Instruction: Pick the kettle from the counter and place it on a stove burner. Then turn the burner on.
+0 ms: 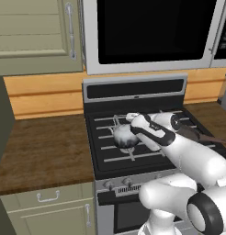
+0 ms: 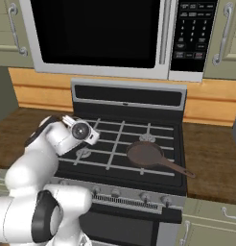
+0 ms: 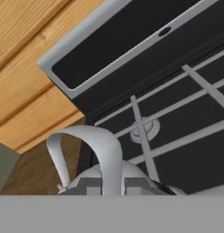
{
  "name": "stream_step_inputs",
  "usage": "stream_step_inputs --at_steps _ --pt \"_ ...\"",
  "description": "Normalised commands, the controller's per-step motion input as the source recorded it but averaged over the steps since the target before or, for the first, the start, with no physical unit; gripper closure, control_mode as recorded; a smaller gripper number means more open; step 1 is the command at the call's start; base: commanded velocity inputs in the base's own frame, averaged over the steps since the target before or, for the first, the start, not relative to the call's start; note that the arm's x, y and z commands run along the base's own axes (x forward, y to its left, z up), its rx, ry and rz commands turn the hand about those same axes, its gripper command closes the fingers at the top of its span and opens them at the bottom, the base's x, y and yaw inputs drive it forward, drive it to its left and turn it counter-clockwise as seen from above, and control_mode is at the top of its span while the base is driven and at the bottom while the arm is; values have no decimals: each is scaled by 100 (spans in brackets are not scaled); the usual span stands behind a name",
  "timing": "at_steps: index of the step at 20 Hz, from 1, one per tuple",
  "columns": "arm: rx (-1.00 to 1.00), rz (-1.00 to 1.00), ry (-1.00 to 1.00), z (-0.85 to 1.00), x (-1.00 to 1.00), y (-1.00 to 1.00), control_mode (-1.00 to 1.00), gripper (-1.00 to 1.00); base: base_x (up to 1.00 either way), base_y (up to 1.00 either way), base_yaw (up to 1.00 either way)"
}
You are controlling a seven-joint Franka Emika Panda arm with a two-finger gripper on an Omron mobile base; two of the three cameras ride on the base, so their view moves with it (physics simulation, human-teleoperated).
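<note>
1. My jaws [image 1: 129, 133] are over the front left part of the black stove [image 1: 147, 158], right at the kettle [image 1: 122, 136].
2. The kettle is small, round and shiny. In the left base view it is held up above the grey bars [image 1: 115, 158] at the front left of the stove, just past the end of my hand.
3. In the hand view the kettle [image 3: 114, 178] is very close below me. Its curved handle [image 3: 99, 146] arches up in the middle of the picture.
4. My jaws are pinching the handle.
5. A round grey stove burner [image 3: 144, 129] is a little way past the kettle, with a grey bar crossing over it.
6. A dark brown frying pan [image 2: 149, 155] lies on the right side of the stove. Its long handle [image 2: 179, 168] points to the front right. It is well apart from the kettle.
7. The brown wood counter [image 1: 43, 151] is on the left of the stove, and there is more of it on the right too [image 2: 211, 158].
8. A row of knobs [image 2: 139, 196] runs along the front of the stove.
9. A big microwave [image 2: 115, 36] with a dark door hangs above the stove.
</note>
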Motion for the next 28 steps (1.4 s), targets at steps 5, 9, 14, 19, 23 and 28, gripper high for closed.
stream_step_inputs --at_steps 5,9,14,19,23,28 --pt "0 0 0 -25 25 -13 -100 100 0 0 0" --pt "0 0 0 -23 23 -9 -100 100 0 0 0" --pt "0 0 0 -26 6 -7 -100 -100 0 0 0" --pt "0 0 0 -12 5 -8 -100 -100 0 0 0" --pt "0 0 0 0 1 0 -100 -100 0 0 0" --pt "0 0 0 38 -7 -15 -100 -100 0 0 0"
